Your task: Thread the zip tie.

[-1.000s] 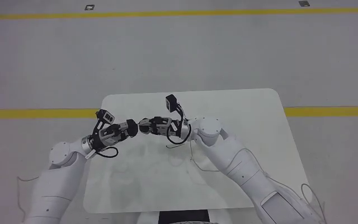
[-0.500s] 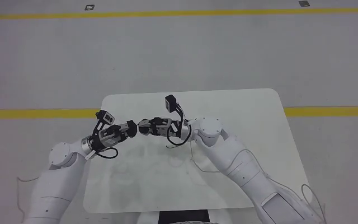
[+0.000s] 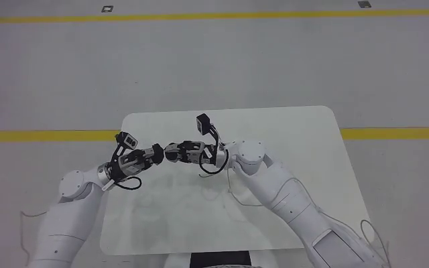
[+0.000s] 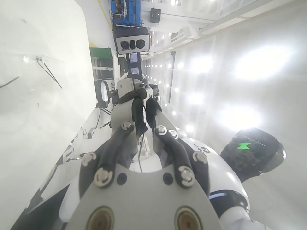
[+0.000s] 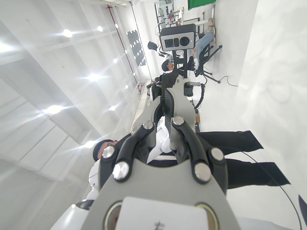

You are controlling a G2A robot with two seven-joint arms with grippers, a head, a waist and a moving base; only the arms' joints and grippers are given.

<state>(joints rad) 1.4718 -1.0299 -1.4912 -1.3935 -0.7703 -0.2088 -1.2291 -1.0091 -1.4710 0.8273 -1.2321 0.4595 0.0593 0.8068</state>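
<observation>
Above the middle left of the white table (image 3: 295, 134), my two grippers meet tip to tip. The left gripper (image 3: 158, 153) and the right gripper (image 3: 170, 151) almost touch. In the left wrist view, the left gripper (image 4: 141, 120) has its fingers drawn close on a thin black zip tie (image 4: 140, 149) that trails back toward the wrist. The right gripper (image 4: 141, 92) faces it just beyond. In the right wrist view, the right gripper (image 5: 165, 106) has its fingers (image 5: 178, 125) drawn together, with the left gripper (image 5: 168, 84) directly ahead. The zip tie's head is hidden between the tips.
Spare black zip ties (image 4: 51, 75) lie flat on the table beyond the grippers, with another strand (image 4: 9, 82) nearby. A thin dark line (image 5: 271, 180) curves over the table under the right arm. The table's right half (image 3: 315, 174) has free room.
The right wrist has edged very slightly toward the left arm. The left arm holds its place and its gripper has closed, while the right grip looks the same.
</observation>
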